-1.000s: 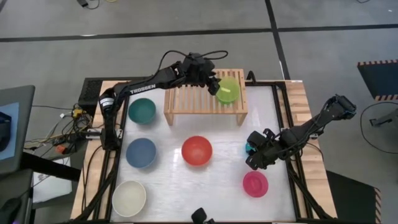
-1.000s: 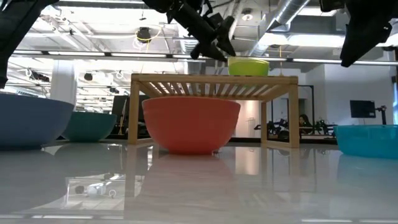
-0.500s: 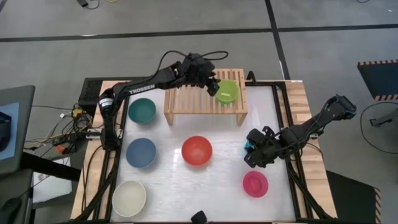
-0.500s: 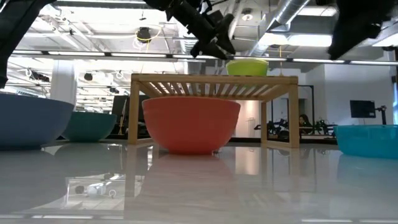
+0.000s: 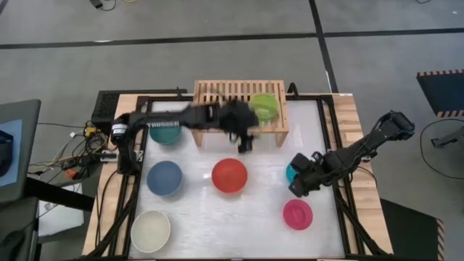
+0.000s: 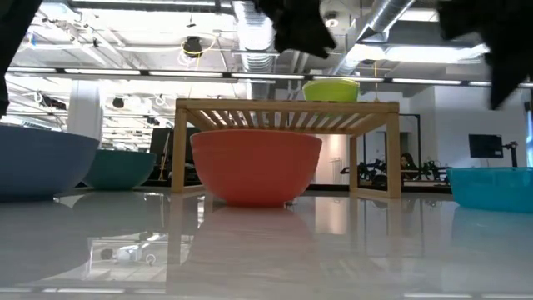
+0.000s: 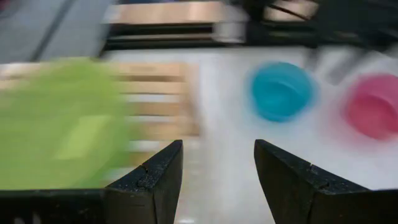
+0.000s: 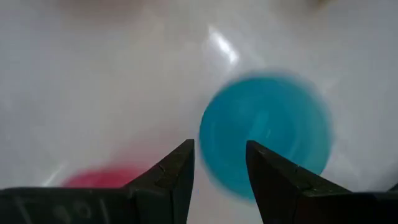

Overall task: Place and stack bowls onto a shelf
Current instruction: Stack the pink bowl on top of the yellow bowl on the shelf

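Note:
The lime green bowl (image 5: 264,107) stands upright on the right end of the light-wood shelf (image 5: 217,98), its base on the slats; the low view shows the lime green bowl (image 6: 331,88) on the shelf's top (image 6: 283,107). My left gripper (image 5: 244,141) is open and blurred, just in front of the shelf's near edge, apart from the lime green bowl (image 7: 62,124). My right gripper (image 5: 297,183) is open above the cyan bowl (image 8: 267,130), partly hiding the cyan bowl (image 5: 291,172) in the high view. No yellow bowl shows.
On the table rest a dark green bowl (image 5: 166,129), a slate blue bowl (image 5: 164,177), a red bowl (image 5: 230,175) in front of the shelf, a cream white bowl (image 5: 151,230) and a pink bowl (image 5: 297,213). The shelf's left half is bare.
My left gripper has left the lime green bowl's left rim and swung fast toward the table's near edge, past the shelf's front. The lime green bowl has stayed on the shelf's right end. My right gripper has kept over the cyan bowl.

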### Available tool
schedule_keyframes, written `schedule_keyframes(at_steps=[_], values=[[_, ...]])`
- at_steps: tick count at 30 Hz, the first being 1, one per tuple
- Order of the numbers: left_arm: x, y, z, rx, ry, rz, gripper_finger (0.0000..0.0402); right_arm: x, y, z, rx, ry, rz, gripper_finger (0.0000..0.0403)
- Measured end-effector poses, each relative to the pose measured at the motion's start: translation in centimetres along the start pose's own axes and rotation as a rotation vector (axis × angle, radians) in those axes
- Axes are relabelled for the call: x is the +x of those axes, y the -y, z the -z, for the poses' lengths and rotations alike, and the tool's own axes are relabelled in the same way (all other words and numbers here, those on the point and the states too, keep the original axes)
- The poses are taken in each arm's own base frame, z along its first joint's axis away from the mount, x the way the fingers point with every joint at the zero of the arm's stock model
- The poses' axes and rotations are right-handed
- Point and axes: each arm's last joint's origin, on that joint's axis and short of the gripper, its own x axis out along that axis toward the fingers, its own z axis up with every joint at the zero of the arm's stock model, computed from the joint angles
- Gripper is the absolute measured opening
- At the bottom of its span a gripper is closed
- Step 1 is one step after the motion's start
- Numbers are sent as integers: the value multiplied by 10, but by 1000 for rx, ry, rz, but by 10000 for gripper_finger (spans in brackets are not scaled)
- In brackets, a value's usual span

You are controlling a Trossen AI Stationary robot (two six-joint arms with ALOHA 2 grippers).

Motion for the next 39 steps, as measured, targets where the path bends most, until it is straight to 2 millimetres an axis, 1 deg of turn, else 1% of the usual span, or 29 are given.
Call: schedule_keyframes(at_steps=[4,7,10,13,17,20,22,25,27,34,35,39], values=[[13,61,18,78,8,98,182,4,-10,22,8,-107,-43,169],[18,98,31,100,67,130,182,6,-17,37,-1,-166,-42,169],[21,125,47,89,94,137,182,13,-28,47,-10,-201,-50,169],[22,141,59,83,107,118,182,27,-42,54,-4,-249,-40,169],[22,152,70,88,85,66,182,48,-51,59,11,-308,44,166],[22,154,74,92,76,45,182,60,-50,62,16,-351,138,160],[22,154,74,93,73,44,182,64,-49,64,16,-364,187,153],[23,152,73,89,74,39,182,66,-49,63,21,-372,200,137],[23,150,73,77,75,36,182,67,-50,63,23,-370,186,119],[33,147,76,21,79,29,182,67,-55,61,22,-336,134,27],[34,147,78,21,72,32,182,66,-55,61,20,-323,135,22],[39,148,75,-2,110,73,182,60,-60,55,-23,-221,126,22]])
